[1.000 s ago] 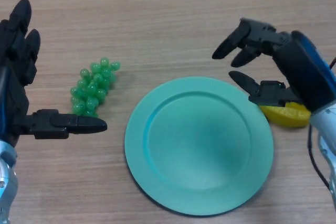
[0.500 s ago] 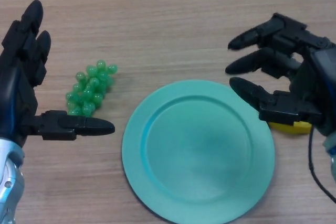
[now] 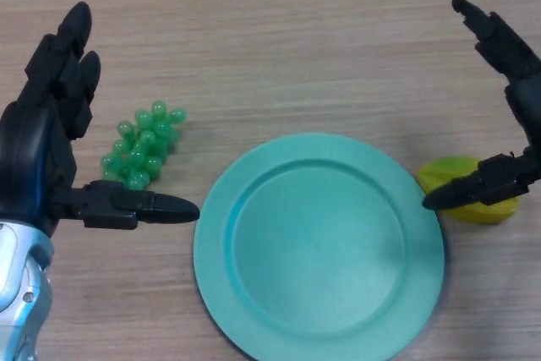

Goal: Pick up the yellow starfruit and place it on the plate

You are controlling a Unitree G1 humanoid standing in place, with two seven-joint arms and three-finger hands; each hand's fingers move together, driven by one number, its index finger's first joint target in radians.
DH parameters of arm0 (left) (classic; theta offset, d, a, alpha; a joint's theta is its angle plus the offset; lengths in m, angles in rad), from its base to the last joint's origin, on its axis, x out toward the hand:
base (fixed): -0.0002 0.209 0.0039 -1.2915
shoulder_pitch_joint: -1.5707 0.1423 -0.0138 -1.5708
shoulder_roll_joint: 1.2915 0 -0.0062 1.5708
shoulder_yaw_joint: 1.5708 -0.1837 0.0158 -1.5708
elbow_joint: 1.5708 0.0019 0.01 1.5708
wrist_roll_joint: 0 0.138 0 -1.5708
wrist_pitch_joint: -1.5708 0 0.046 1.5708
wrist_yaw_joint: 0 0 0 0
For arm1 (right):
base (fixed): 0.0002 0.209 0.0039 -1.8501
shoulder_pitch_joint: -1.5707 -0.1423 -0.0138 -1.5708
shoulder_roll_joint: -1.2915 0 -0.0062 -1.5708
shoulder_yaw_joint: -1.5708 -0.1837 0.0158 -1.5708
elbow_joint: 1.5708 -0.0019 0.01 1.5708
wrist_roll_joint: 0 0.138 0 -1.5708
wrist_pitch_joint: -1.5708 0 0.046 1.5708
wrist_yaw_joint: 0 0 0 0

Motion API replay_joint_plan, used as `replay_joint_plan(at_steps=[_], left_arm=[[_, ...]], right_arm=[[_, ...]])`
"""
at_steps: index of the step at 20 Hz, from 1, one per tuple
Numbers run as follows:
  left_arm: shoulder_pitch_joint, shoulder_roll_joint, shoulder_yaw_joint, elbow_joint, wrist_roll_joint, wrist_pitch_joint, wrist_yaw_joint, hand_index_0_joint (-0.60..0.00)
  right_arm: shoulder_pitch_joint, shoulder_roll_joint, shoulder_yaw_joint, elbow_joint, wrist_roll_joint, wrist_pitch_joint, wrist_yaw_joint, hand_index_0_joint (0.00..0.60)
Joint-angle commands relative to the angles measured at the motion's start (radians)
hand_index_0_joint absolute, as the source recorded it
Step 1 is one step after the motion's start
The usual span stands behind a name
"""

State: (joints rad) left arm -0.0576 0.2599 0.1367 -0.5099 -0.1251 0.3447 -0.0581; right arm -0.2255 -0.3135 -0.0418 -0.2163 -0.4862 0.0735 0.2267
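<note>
The yellow starfruit (image 3: 469,200) lies ungrasped on the bench (image 3: 270,31), just beneath the thumb of the right hand (image 3: 516,107), whose fingers are spread and released, so both the pickup and placing on the plate (image 3: 318,247) remain.

Legible text, labels, brands, nos., signs: none. Checked plate (image 3: 319,247), starfruit (image 3: 470,192), green grapes (image 3: 142,145), both hands, counter (image 3: 270,31): no markings readable on any.
</note>
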Motion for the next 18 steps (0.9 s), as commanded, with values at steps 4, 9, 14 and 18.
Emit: replay_joint_plan(at_steps=[4,9,14,18], left_arm=[[-0.013,0.022,0.058,-0.074,0.008,-0.087,-0.007,0.0],[-0.006,0.023,0.06,-0.07,0.04,-0.116,-0.012,0.0],[-0.001,0.021,0.058,-0.068,0.061,-0.118,-0.02,0.0],[0.005,0.02,0.063,-0.073,0.059,-0.115,-0.024,0.0]], right_arm=[[-0.071,-0.081,-0.062,0.083,-0.145,-0.116,0.029,0.0],[-0.099,-0.091,-0.062,0.229,-0.144,-0.121,0.017,0.0],[-0.122,-0.098,-0.055,0.34,-0.114,-0.151,0.005,0.0],[-0.144,-0.108,-0.048,0.429,-0.124,-0.186,-0.022,0.0]])
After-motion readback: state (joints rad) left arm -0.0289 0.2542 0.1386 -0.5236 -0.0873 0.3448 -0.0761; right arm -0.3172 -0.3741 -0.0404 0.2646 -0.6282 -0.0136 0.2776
